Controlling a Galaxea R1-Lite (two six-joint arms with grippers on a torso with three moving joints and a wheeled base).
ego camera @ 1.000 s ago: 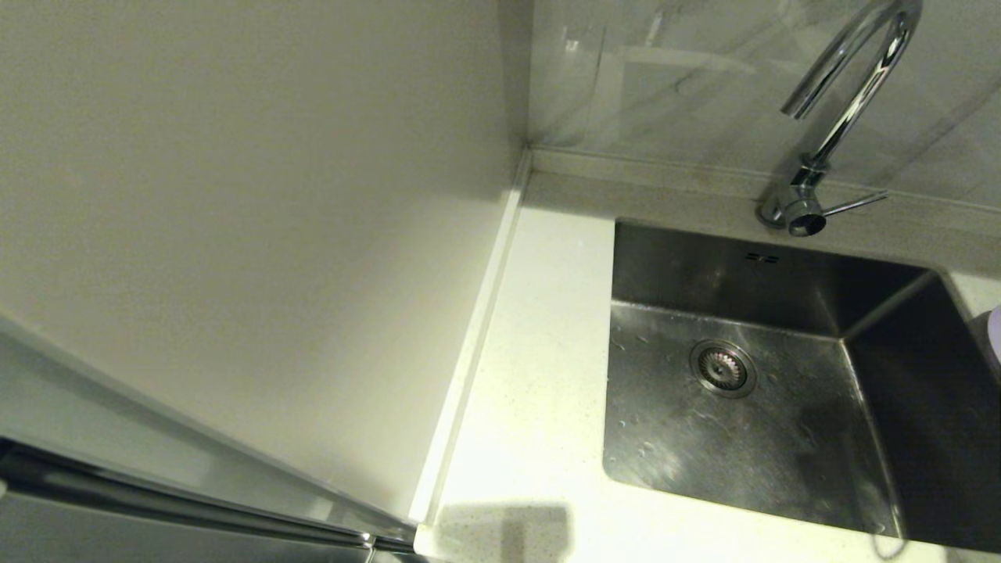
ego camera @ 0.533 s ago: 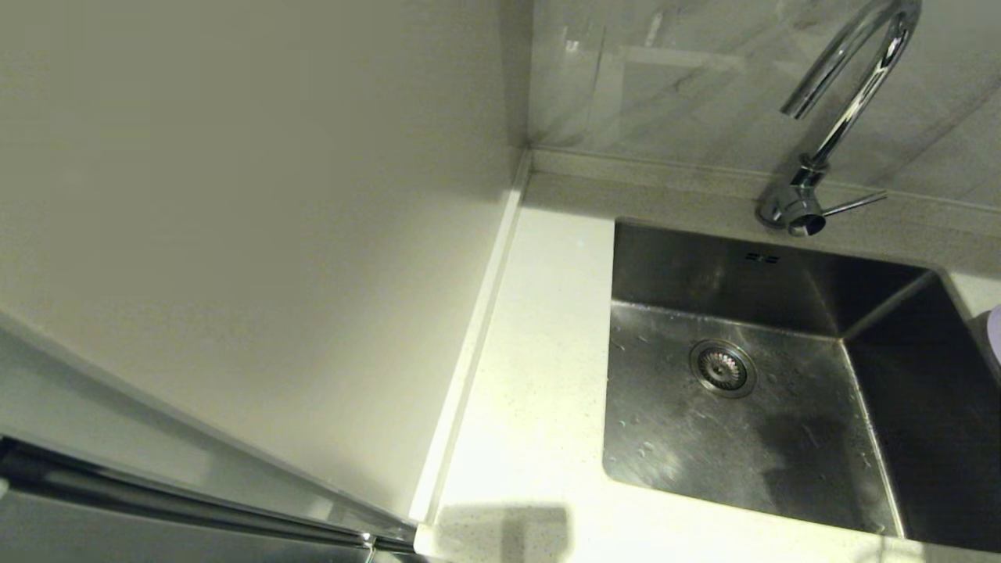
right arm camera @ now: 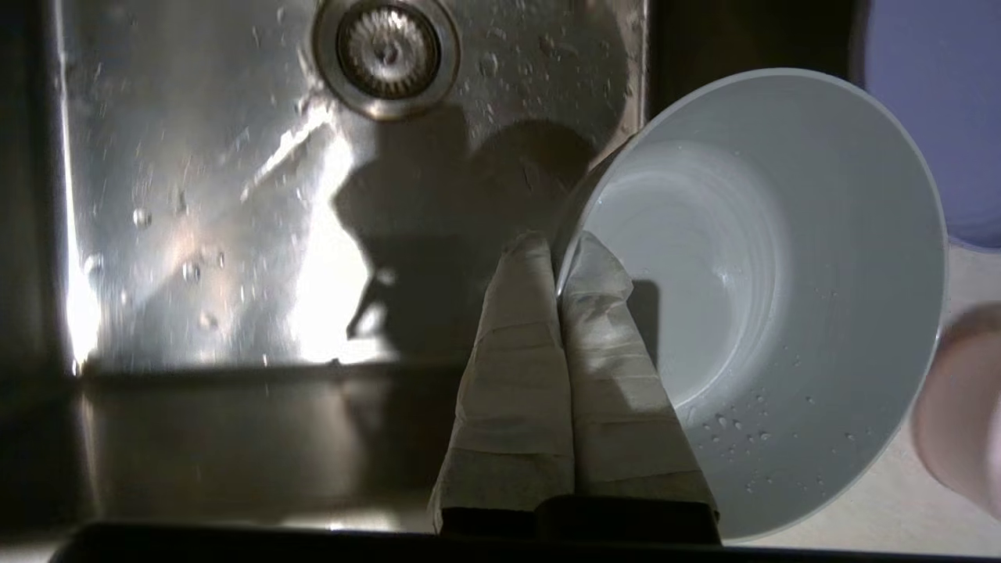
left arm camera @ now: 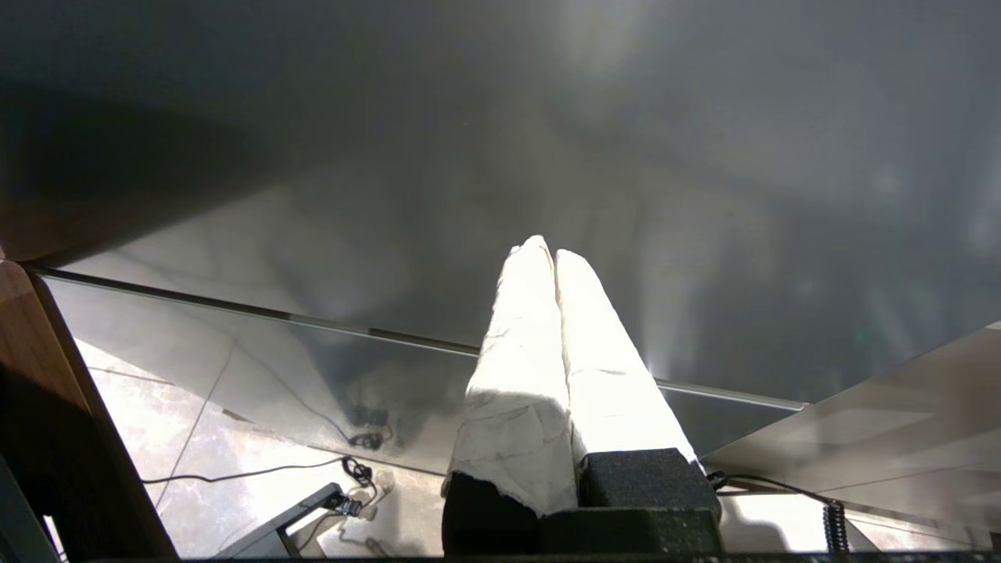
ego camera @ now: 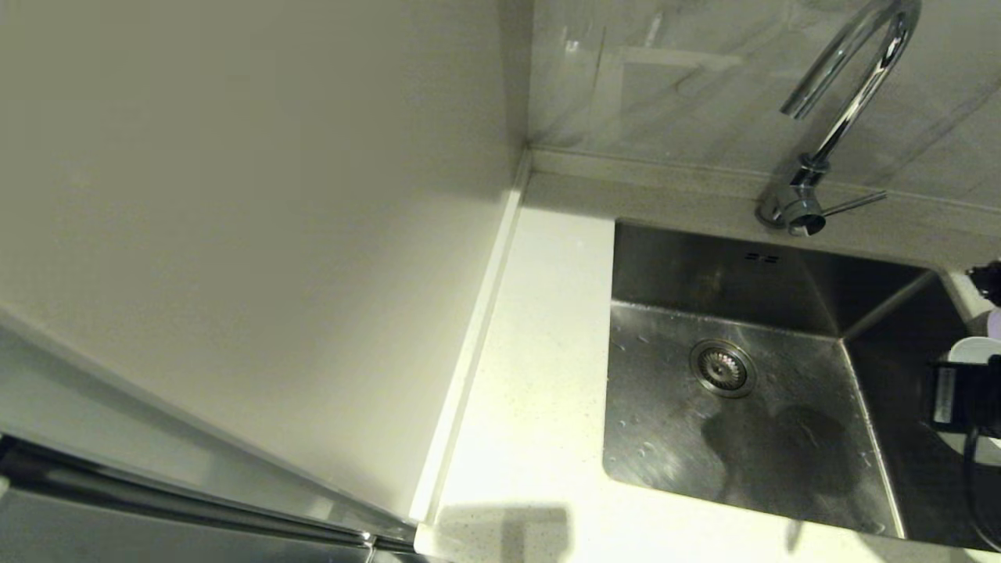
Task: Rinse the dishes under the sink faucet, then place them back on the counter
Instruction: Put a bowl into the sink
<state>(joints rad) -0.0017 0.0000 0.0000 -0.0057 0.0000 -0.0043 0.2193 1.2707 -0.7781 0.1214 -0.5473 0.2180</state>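
Our right hand [right arm camera: 557, 262] reaches in from the right edge of the rectangular brushed steel sink [ego camera: 688, 438], its taped fingers [right arm camera: 602, 367] clamped on the rim of the small pale blue-white bowl [right arm camera: 774, 281], which we hold tilted over the basin's right side, near the white speckled desk [ego camera: 532, 407]. Our left hand [left arm camera: 554, 254] is parked away from the desk, fingers pressed together on nothing.
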